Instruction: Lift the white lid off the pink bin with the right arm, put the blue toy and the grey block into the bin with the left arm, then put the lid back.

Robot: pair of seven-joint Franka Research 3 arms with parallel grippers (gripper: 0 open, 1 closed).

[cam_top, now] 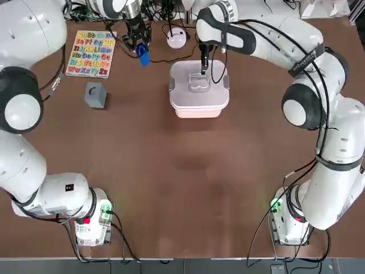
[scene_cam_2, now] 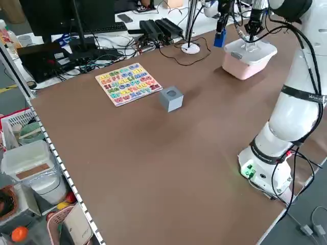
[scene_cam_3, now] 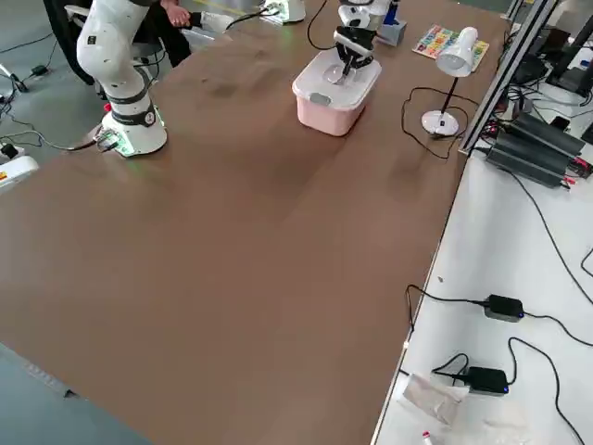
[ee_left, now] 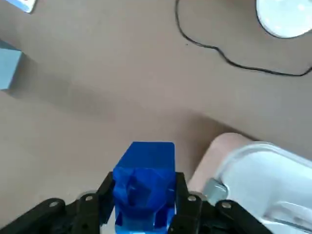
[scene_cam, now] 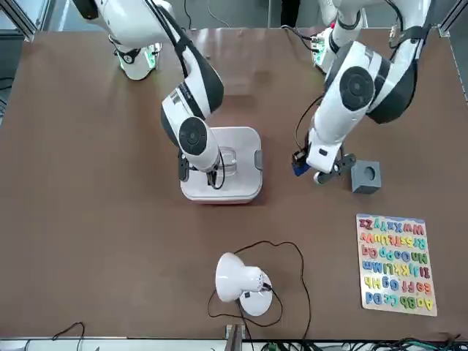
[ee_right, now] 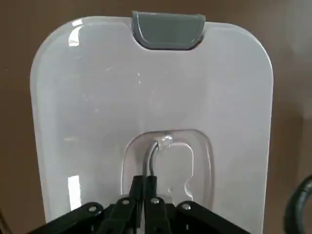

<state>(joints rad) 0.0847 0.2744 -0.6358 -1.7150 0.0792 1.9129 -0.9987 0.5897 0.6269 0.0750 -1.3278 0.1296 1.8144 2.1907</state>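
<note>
White lid [cam_top: 199, 84] sits closed on pink bin [cam_top: 198, 109], at the far middle of the table [cam_top: 182, 188]. Grey clips on its left and right sides.

Right gripper [ee_right: 144, 187] is down in the lid's recessed handle [ee_right: 167, 161]; fingers pressed together, clenched on the handle's thin bar as far as the wrist view shows. Lid not raised off the bin.

Left gripper [ee_left: 144, 195] hangs above the table to the left of the bin, jaws clamped on blue toy [ee_left: 145, 183], which is held clear of the surface.

Grey block [cam_top: 96, 95] rests on the table farther left, well apart from the bin, dimple face up.

Alphabet puzzle board [cam_top: 90, 53] lies at the far left. Small white round device [cam_top: 177, 37] with a black cable sits beyond the bin.
</note>
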